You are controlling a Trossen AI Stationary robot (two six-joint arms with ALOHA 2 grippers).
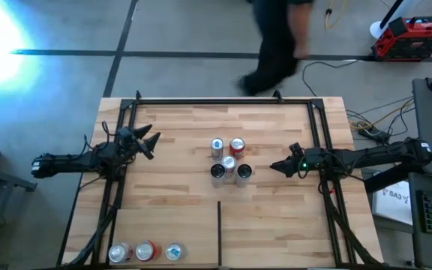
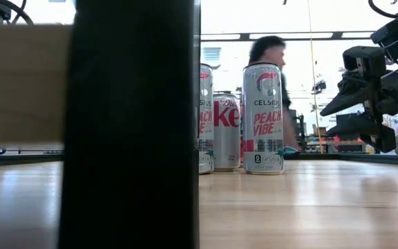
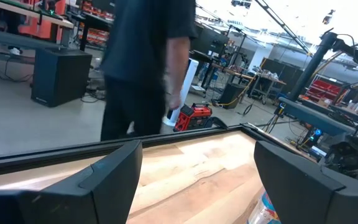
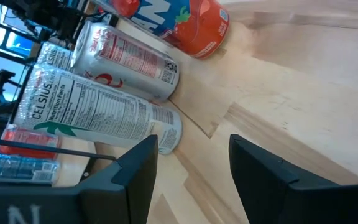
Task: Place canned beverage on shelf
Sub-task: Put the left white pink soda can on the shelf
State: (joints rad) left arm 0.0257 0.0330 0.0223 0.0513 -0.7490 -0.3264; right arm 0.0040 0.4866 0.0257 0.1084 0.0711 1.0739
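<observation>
The shelf [image 1: 276, 225] is a wide pale wooden board with black rails around it and a thin black divider [image 1: 219, 232] running in from the middle of its near edge. Five cans [image 1: 229, 160] stand upright, bunched close together, near the middle of the board. The two on the far side are a silver can [image 1: 217, 147] and a red-topped can [image 1: 236, 145] just beside it on the right. In the low view the tall Celsius can [image 2: 262, 117] stands in front, with a Diet Coke can [image 2: 225, 131] behind it on its left. Three more cans [image 1: 145, 251] stand in a row at the near left corner, well apart from the bunch. The left gripper [image 1: 153, 142] is over the left part of the board, left of the bunch and apart from it; its fingers [image 3: 114, 180] stand apart with nothing between them. The right gripper [image 1: 275, 166] is just right of the bunch, pointing at it. In the right wrist view a gap shows between its fingers [image 4: 138, 171] and nothing is held there, and by the reading they are drawn in only part of the way. A person [image 1: 276, 41] in dark clothes is on the floor beyond the far rail.
</observation>
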